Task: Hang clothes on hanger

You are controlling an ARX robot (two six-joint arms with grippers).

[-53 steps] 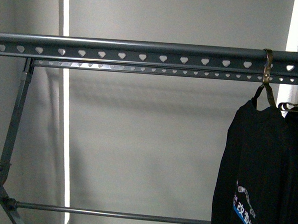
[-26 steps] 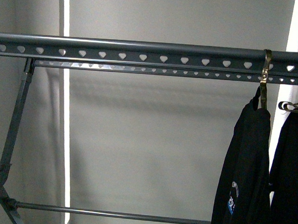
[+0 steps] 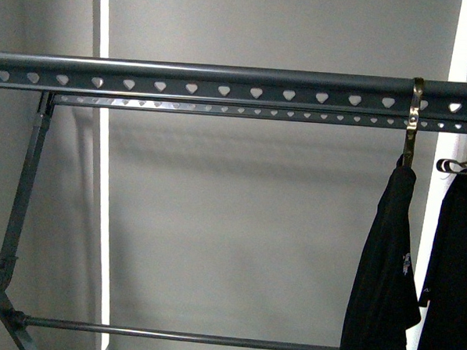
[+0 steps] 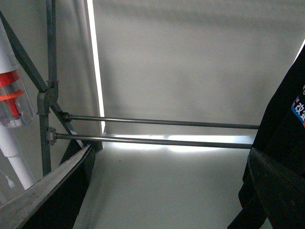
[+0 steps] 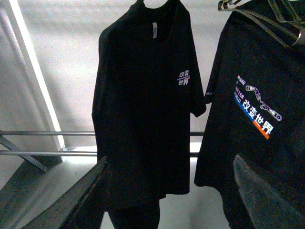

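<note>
Two black tees: the clothes (image 3: pixel 385 269) hook over the hanger (image 3: pixel 223 82); both tools spread, empty.

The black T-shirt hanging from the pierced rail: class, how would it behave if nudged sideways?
The black T-shirt would probably swing and twist, since only its metal hook rests over the rail. Its limp drape suggests floppy, light cloth.
</note>
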